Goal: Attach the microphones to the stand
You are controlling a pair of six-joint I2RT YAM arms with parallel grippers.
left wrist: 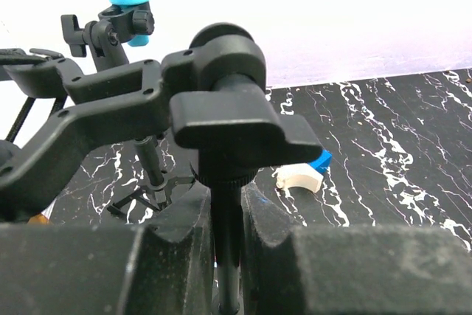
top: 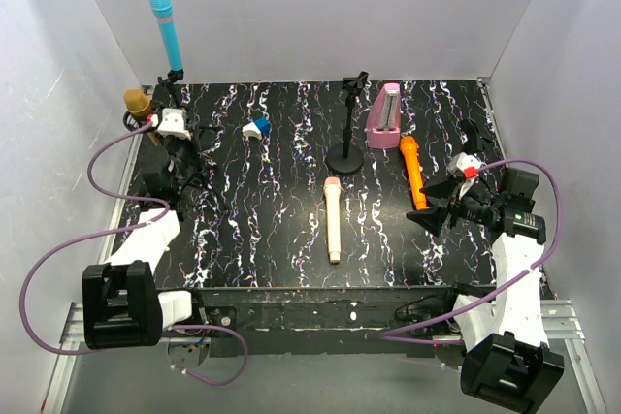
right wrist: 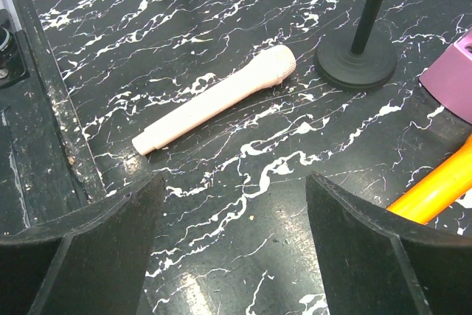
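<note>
Top external view looks steeply down from behind the arm bases over the whole black white-veined marble-pattern table (top: 281,143). Left wrist view sits low and close, facing the rear wall. Right wrist view tilts down, near the tabletop. It shares with the overhead view the pale pink-cream stick microphone (right wrist: 217,99) (top: 333,220) and the black round-based stand (right wrist: 358,53) (top: 346,147).

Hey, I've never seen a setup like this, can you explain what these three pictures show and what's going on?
These are two robot arms bolted to a black marbled table. One picture looks down from above; the other two come from cameras on each wrist. The left hand is shut on the thin pole of a stand. Beside it the blue microphone already sits upright in a stand. The right hand is open, holding nothing. Lying on the table are a pink microphone and an orange microphone, near an unfilled round-based stand.
</note>
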